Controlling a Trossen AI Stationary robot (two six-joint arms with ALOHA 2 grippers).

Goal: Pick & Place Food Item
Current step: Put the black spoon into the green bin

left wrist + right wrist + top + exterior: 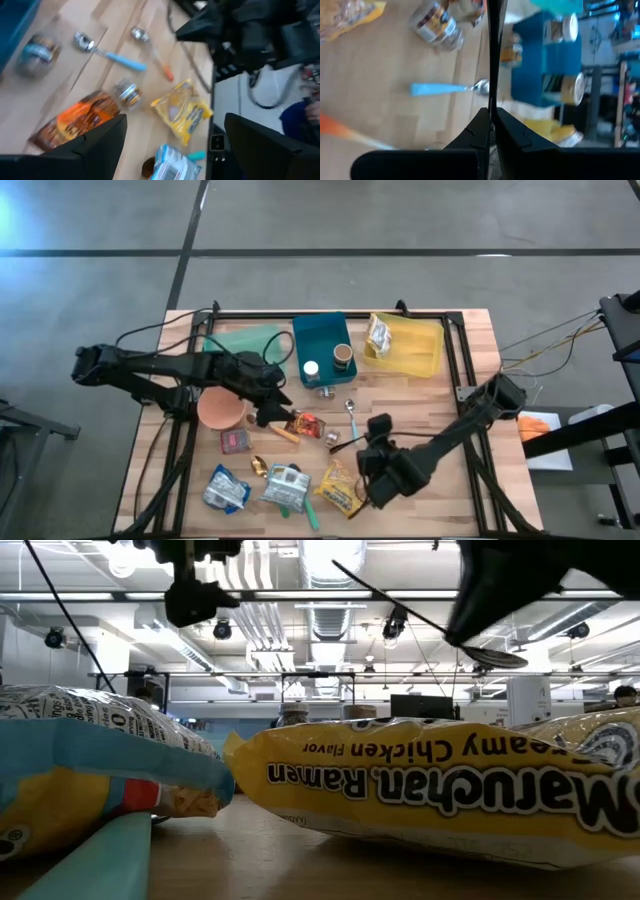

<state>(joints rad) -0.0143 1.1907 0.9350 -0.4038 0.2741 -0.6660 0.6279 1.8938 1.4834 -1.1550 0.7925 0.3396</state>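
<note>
Near table centre, left gripper (285,413) hangs with fingers wide apart, nothing between them, high above the orange-and-red foil snack packet (306,424), which lies flat on the wooden table (470,350). Right gripper (372,442) hovers beside the blue-handled metal spoon (352,417), fingers pressed together on a thin dark strip (493,55).
</note>
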